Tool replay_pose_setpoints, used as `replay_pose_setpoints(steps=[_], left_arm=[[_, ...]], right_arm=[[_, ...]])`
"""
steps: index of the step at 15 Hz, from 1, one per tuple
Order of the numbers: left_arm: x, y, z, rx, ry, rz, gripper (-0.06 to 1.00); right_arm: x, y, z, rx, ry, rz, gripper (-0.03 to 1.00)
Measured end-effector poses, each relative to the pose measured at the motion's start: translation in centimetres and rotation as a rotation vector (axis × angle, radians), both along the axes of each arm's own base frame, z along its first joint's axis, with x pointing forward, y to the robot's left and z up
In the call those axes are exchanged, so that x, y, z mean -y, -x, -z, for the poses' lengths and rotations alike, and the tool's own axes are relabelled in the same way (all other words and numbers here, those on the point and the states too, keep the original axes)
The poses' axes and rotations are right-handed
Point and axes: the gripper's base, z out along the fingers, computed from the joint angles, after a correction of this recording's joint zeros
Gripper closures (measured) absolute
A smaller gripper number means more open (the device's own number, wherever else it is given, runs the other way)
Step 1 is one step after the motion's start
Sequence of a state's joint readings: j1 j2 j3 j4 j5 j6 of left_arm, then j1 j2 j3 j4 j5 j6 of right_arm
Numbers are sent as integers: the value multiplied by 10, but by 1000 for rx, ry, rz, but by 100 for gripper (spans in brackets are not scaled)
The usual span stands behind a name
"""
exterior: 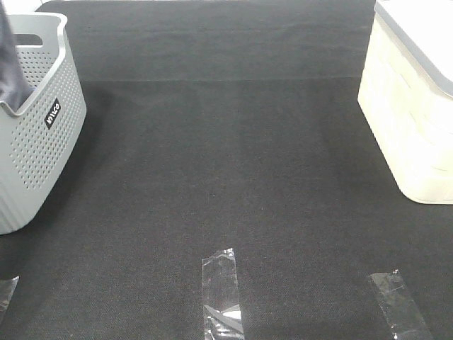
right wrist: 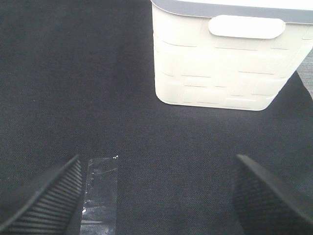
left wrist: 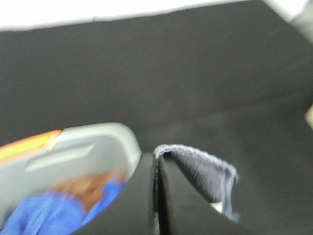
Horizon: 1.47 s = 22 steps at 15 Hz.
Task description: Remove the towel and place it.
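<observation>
Left fingers [left wrist: 139,200] clamp the slate-grey terry towel [left wrist: 203,169], hanging above the grey perforated plastic basket [exterior: 42,134] at far left; right fingers [right wrist: 46,198] gape empty. Placing remains

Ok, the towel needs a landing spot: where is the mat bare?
Bare: the wide black mat between the grey basket and the cream basket, beyond the tape strips. Crowded: inside the grey basket, where blue cloth lies.

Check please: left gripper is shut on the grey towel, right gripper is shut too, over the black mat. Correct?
No: the right gripper is open over the black mat, per the right wrist view. The left gripper is shut on the towel.
</observation>
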<state>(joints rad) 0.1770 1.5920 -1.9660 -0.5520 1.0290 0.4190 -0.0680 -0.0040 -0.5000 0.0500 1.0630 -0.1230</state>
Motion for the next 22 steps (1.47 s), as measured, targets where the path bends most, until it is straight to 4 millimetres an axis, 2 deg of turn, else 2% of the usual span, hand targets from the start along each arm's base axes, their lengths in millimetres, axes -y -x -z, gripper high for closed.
replay_pose_setpoints(steps=[2,6,10,12,13,15,18,20,22], left_arm=[[12,17,-20,89,82,82,94],[31,35,-44,223,239,262,94],[54,46,-55,269,352,427,94],[87,51,-54,246,348,533,94],[94,52,-53,240,345,557,94],[126,61,-49,212,291,650,94],[161,70,-41,179,238,749,94],[184,65,-29,133,228,798,94],[216,49,-5,55,234,814,94]], right_arm=[[-2,0,0,1,-18,-12,19],[-12,-7,-3,-16,-129,-78,20],[-32,-44,-19,-77,-370,-239,23],[-45,-73,-24,-104,-424,-423,27],[-47,-79,-25,-105,-436,-463,27],[-56,-104,-27,-85,-478,-620,29],[-59,-124,-21,-89,-468,-718,33],[-59,-131,-19,-74,-462,-750,35],[-62,-138,-18,-51,-446,-773,38]])
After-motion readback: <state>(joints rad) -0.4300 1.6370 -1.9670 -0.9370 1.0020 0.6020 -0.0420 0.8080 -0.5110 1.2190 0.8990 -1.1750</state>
